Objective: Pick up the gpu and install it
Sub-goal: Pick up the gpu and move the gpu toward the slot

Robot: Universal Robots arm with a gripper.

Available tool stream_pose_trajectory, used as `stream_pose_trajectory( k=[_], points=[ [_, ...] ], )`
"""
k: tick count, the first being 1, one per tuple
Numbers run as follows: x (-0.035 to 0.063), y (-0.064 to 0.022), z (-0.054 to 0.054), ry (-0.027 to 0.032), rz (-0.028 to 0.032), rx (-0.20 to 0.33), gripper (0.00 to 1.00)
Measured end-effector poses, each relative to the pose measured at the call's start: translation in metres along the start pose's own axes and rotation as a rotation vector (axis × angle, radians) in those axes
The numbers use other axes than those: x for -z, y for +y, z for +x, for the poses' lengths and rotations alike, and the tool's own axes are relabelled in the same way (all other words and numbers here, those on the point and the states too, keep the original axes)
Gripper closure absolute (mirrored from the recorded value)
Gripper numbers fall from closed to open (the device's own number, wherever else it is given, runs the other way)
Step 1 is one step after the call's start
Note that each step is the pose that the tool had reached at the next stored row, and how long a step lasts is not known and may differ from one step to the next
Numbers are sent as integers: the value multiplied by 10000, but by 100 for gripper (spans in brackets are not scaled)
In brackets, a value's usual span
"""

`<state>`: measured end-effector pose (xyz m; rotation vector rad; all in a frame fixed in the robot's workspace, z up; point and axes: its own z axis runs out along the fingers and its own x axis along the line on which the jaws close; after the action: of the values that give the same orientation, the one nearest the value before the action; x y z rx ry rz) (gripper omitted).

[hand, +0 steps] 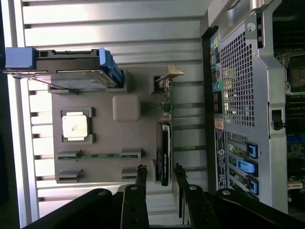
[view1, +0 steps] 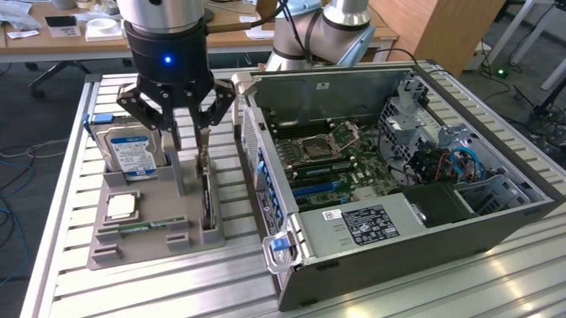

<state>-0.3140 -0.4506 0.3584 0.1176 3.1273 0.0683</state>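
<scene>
Your gripper [view1: 191,151] hangs at the exterior view's left, jaws partly open and empty, straight above the gpu [view1: 208,199], which stands on edge in the grey holder [view1: 132,245], its long axis running between the fingers

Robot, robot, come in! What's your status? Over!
Open gripper above the gpu, not clamped. Card stands on edge in the gray holder. The hard drive sits apart, nothing in the way. Over.
</scene>
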Motion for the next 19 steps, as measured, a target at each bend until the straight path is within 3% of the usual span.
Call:
stream_pose_trajectory(
  k=[12,19],
  points=[
    [-216,-10,2,-1,0,0,64],
    [-243,-11,2,0,1,1,64]
  ],
)
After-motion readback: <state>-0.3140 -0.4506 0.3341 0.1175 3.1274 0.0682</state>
